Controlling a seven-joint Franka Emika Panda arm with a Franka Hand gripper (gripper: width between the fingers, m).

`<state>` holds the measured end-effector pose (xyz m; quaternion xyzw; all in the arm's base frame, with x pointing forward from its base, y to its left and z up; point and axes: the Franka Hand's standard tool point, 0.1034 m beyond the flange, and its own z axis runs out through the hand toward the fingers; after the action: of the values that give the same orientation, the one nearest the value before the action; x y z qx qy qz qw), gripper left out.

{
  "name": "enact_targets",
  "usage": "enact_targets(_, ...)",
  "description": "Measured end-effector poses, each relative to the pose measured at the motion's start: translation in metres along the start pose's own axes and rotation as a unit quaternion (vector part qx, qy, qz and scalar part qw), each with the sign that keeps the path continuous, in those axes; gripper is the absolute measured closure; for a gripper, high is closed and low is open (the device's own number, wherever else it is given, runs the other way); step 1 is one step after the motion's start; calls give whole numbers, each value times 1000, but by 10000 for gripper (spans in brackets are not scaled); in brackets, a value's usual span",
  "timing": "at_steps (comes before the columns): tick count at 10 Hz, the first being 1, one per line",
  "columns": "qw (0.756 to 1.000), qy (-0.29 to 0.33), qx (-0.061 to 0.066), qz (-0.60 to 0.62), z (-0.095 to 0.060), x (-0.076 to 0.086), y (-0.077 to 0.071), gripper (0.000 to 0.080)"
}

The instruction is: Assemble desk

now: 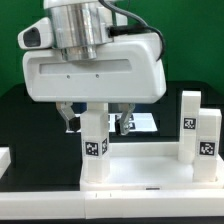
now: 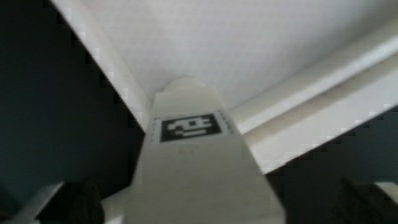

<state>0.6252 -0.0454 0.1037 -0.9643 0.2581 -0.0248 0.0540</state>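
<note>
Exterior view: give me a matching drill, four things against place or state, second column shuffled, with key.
Things:
1. leg with tag
2. pair of legs
3. desk top
4. gripper

Place or state:
A. upright, side by side, at the exterior view's right
B. hangs over the scene, jaws apart
C. upright at the desk top's end on the exterior view's left, between the gripper's fingers
D. lies flat, behind the white front rail

Pairs: 1-C, 2-A, 3-D, 4-B
</note>
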Motion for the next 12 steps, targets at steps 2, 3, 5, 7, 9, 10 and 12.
enact_targets(2, 1000, 0, 0, 13, 0, 0, 0, 356)
enact_targets(3, 998, 0, 1, 67, 0, 0, 0, 356)
enact_targets(5, 979, 1, 0, 202, 0, 1, 1, 511)
enact_targets(7, 910, 14, 10, 415, 1, 1, -2, 511)
enact_targets(9, 877, 15, 18, 480, 1, 2, -3, 511)
enact_targets(10, 870, 14, 18, 493, 1, 2, -3, 511)
enact_targets(12, 787, 11, 40, 615, 2, 4, -3, 511)
